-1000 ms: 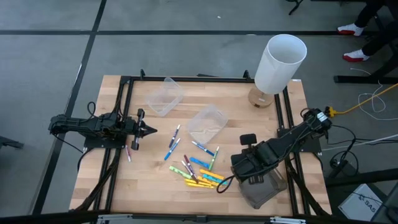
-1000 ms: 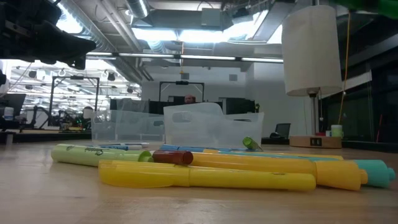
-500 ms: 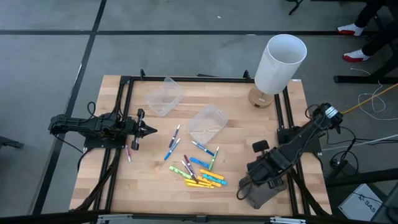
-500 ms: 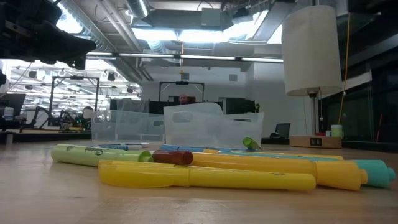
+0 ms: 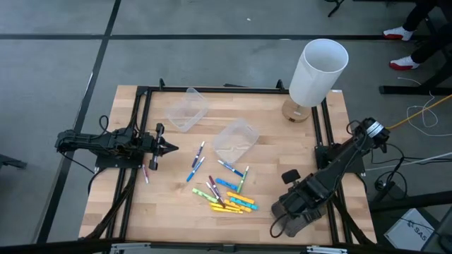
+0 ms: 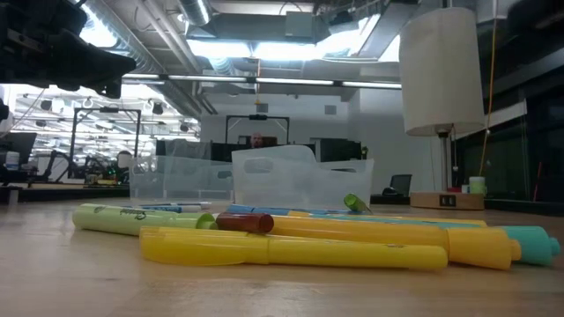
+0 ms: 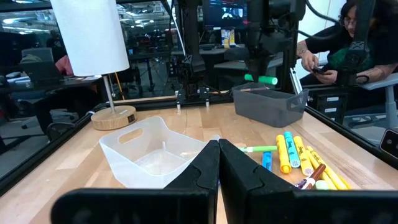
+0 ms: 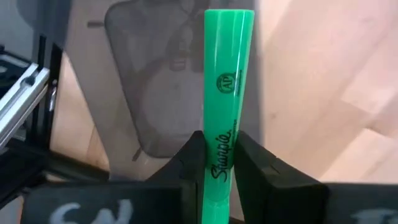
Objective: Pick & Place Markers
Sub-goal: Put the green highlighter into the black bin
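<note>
Several markers [image 5: 227,192] in yellow, green, light blue and maroon lie flat in a loose pile on the wooden table, filling the foreground of the low view [image 6: 291,242]. A few white markers with blue caps [image 5: 196,162] lie to the pile's left. My right gripper [image 8: 217,149] is shut on a green marker [image 8: 229,81] above a grey bin [image 5: 296,220] at the table's near right corner. The left wrist view shows this marker [image 7: 260,79] level above the bin [image 7: 267,106]. My left gripper [image 7: 217,163] waits shut at the table's left side [image 5: 166,147]. My right gripper pinches the green marker's printed barrel [image 8: 219,163] between its two fingers. The fingers come from above and lie across the marker. The marker is lifted clear and held about level over the grey bin, with most of its length sticking out past the fingers.
Two clear plastic tubs [image 5: 187,109] [image 5: 234,139] stand on the table's far half. A white lamp [image 5: 316,70] stands on a wooden base at the far right corner. A black frame [image 5: 145,92] borders the tabletop. A seated person [image 7: 348,43] shows beyond the table.
My right gripper, shut on the green marker, has moved away from the marker pile toward the table's right and near edges. It now stands over the grey bin. The left arm and the markers on the table have kept still.
</note>
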You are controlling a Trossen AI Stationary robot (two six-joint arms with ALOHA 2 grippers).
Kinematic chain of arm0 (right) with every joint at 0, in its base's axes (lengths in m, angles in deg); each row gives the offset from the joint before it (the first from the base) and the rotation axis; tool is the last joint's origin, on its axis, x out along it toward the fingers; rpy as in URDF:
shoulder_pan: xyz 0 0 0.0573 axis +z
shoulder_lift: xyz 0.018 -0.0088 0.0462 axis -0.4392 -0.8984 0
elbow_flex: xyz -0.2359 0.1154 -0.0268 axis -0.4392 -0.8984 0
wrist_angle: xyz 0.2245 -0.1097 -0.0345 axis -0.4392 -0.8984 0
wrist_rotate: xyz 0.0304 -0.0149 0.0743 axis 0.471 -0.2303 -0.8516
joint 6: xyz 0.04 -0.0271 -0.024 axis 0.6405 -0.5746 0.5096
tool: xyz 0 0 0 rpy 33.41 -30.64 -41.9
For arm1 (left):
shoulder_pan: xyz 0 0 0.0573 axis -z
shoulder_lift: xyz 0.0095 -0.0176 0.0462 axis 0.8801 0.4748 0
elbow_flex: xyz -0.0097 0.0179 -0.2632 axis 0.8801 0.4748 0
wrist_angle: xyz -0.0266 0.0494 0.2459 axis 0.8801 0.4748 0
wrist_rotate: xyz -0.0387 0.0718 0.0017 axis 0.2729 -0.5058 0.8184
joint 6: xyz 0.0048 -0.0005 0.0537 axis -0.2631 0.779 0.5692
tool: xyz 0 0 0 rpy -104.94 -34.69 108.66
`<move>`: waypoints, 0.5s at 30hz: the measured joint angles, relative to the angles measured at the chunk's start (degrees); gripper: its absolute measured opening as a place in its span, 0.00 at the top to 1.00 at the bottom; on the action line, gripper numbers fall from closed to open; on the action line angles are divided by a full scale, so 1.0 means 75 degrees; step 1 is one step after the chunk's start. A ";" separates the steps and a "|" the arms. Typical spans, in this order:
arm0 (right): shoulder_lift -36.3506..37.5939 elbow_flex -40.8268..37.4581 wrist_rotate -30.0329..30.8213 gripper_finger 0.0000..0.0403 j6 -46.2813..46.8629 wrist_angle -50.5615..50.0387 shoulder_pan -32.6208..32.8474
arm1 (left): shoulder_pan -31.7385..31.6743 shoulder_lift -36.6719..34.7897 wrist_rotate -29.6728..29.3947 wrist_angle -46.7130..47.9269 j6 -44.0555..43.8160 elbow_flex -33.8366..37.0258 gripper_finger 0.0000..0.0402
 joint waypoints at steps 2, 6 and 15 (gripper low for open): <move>0.0000 -0.0200 -0.0015 0.85 0.0013 0.0201 0.0107 | 0.0000 0.0000 -0.0001 -0.0001 0.0000 0.0000 0.99; 0.0000 -0.0536 -0.0008 0.85 0.0041 0.0612 0.0273 | 0.0000 0.0000 0.0000 -0.0001 0.0000 -0.0001 0.99; -0.0003 -0.1463 -0.0009 0.85 0.0005 0.1308 0.0364 | 0.0002 0.0000 0.0000 -0.0003 0.0000 -0.0001 0.99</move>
